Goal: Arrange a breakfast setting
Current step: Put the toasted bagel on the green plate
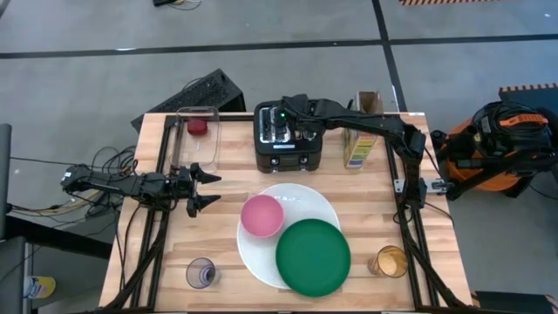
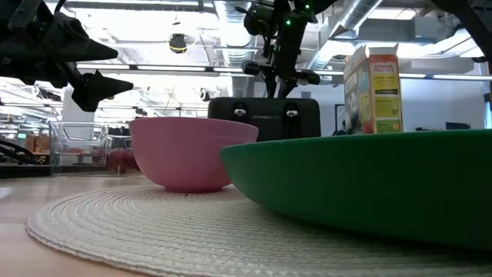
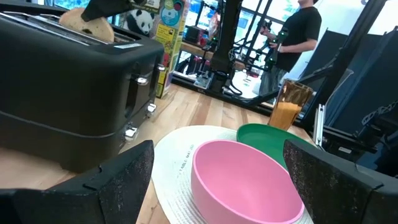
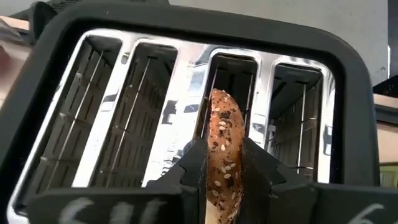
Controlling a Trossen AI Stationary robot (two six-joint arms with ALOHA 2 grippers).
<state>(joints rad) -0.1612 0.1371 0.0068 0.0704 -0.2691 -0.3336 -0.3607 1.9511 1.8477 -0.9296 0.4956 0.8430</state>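
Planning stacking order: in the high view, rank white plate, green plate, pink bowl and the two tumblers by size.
1. White plate, partly covered
2. Green plate
3. Pink bowl
4. Two tumblers, left and right: alike, no ranking.

Desk point(image 1: 174, 253): pale wood planks, visible grain, matt.
Toaster point(image 4: 348, 74): black casing, smooth plastic look with a soft sheen; slot liners of bright, reflective metal; small chromed knobs on the front.
Bagel point(image 4: 222, 146): browned, rough crust dotted with seeds.
Right hand point(image 4: 222, 186): dark matt fingers.
Left hand point(image 3: 217, 186): dark fingers with a grainy, speckled matt surface.
Bowl point(image 3: 239, 180): pink, smooth, low gloss.
Green plate point(image 1: 313, 256): smooth, faint sheen.
White plate point(image 2: 115, 219): ribbed in concentric rings, woven-looking, matt.
Tumblers point(image 1: 390, 261): clear, glossy.
Carton point(image 2: 375, 88): printed paperboard.
Container point(image 1: 199, 139): clear plastic.
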